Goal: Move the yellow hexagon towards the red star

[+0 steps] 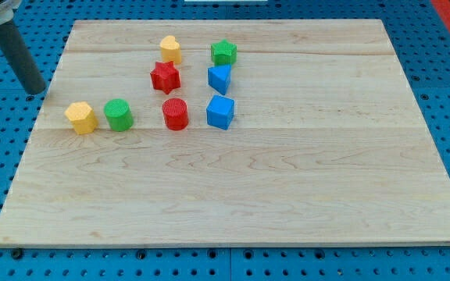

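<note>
The yellow hexagon lies at the board's left side. The red star lies up and to the right of it, near the board's top middle. A green cylinder sits just right of the hexagon, between it and the other blocks. My tip is at the end of the dark rod, just off the board's left edge, up and to the left of the yellow hexagon and apart from it.
A yellow heart-like block is above the red star. A green star and a blue block lie to the star's right. A red cylinder and blue cube lie below. The wooden board rests on blue pegboard.
</note>
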{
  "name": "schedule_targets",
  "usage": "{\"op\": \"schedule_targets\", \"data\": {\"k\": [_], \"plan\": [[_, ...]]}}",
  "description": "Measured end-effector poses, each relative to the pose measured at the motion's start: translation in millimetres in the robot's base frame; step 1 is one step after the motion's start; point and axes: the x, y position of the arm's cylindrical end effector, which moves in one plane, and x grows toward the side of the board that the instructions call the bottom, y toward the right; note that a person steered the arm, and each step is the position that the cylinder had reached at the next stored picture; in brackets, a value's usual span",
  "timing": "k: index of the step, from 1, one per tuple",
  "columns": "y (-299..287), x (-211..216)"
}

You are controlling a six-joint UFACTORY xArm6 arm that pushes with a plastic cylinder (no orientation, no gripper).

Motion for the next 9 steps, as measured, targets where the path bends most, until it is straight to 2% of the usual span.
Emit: {"op": "schedule_targets", "data": {"k": [1,2,3,4,5,6,7,8,9], "plan": [[-0.7,78.8],[27.9,163.9],[104.6,179.0],[162.0,162.9],[132.9,134.5],[131.9,133.5],[110.4,100.2],[62.4,58.6],[60.9,53.5]]}}
